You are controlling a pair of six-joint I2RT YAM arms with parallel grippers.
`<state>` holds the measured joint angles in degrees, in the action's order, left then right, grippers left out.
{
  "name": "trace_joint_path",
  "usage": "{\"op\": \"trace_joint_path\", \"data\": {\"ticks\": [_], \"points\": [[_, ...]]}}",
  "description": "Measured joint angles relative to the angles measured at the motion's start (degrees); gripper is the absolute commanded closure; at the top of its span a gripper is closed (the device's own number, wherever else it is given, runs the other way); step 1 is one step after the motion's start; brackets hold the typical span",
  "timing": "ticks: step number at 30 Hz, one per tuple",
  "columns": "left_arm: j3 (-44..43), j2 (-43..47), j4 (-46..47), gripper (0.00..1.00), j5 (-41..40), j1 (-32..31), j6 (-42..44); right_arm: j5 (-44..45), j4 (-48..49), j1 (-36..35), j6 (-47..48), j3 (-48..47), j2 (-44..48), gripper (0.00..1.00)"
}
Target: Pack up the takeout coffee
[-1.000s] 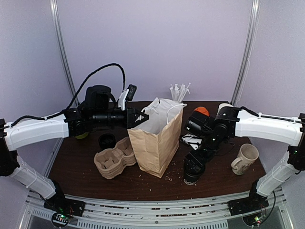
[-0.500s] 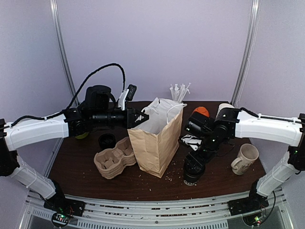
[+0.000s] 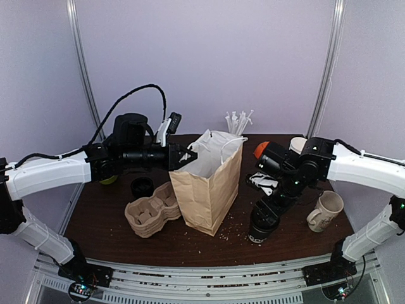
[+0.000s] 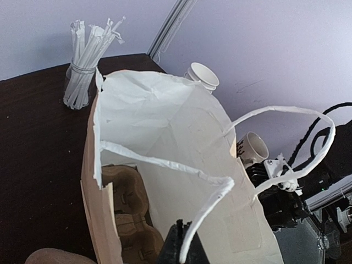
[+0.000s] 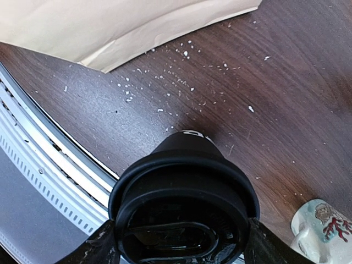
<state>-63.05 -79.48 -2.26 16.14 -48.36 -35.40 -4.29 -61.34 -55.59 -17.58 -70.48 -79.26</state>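
Note:
The takeout coffee (image 3: 261, 225), a black lidded cup, is just lifted off the front right of the table, right of the brown paper bag (image 3: 205, 190). My right gripper (image 3: 266, 212) is lifting it from above. In the right wrist view the black lid (image 5: 184, 192) fills the space between both fingers (image 5: 99, 245), which press its sides, so the right gripper (image 5: 181, 242) is part open around it. My left gripper (image 3: 188, 156) is at the bag's top left edge, shut on its white handle (image 4: 220, 192). That holds the bag (image 4: 165, 126) open.
A pulp cup carrier (image 3: 150, 212) lies left of the bag, with a small black cup (image 3: 142, 186) behind it. A jar of wrapped straws (image 3: 237, 123) stands at the back. A cream mug (image 3: 326, 210) and white paper cups (image 3: 297, 144) are on the right.
My right arm has shifted a little to the right, and the coffee cup has moved with it. Its jaws have narrowed onto the lid. The left arm and bag have stayed still.

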Motion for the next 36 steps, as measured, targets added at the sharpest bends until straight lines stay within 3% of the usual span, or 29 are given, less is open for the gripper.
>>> {"op": "trace_joint_path", "data": {"ticks": [24, 36], "points": [[-2.23, 0.11, -7.93, 1.0, -7.19, 0.0, 6.01, 16.72, -13.57, -0.02, -5.62, -23.15, 6.32, 0.27], [-6.99, -2.29, -12.04, 1.0, -7.06, -2.62, 8.61, 23.41, -14.78, -0.02, -6.45, -35.01, 6.67, 0.27]]}}
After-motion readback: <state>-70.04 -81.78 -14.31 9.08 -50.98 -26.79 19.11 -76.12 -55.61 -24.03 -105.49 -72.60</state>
